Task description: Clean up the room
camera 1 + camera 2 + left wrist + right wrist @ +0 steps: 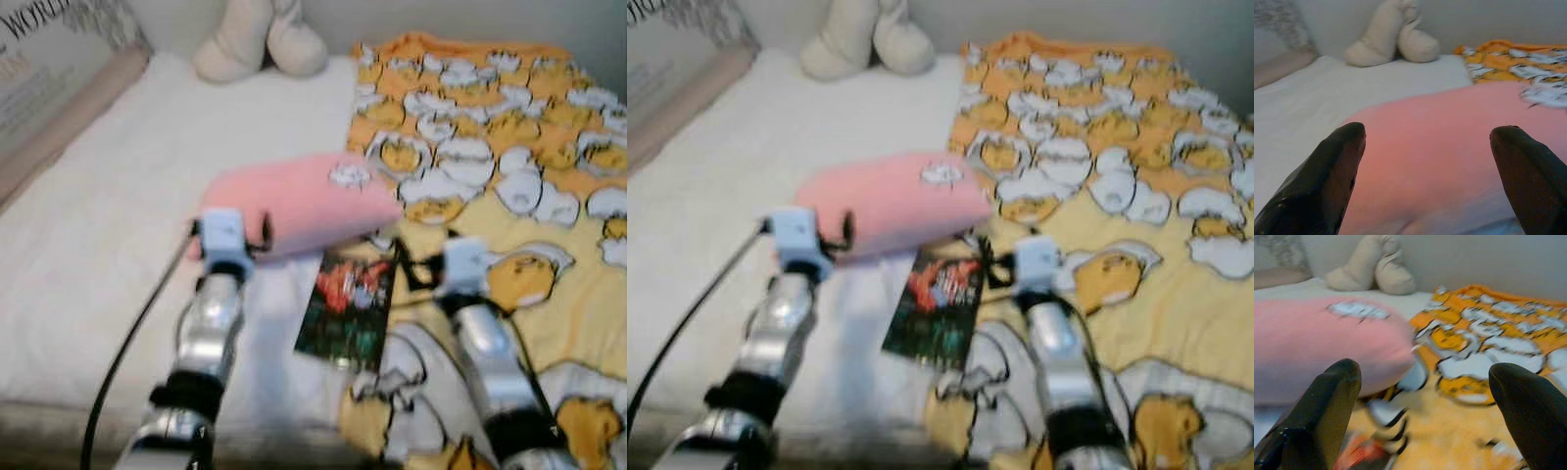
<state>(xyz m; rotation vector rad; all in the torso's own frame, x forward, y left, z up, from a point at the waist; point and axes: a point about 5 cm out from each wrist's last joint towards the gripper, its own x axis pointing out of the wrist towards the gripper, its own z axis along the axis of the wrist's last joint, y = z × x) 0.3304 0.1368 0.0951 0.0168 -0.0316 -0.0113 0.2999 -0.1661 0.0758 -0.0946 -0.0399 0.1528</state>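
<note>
- Two sets of my fingers stand apart over the bed: left fingers facing the pink pillow.
- Right fingers above the yellow blanket.
- Book lies between my arms, just under the pillow's edge.

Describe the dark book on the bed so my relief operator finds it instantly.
On the bed's white sheet, find the pink pillow beside the yellow egg-print blanket. The book lies flat just in front of that pillow, at the blanket's edge: the one dark, glossy rectangle, with red on its cover.
</note>
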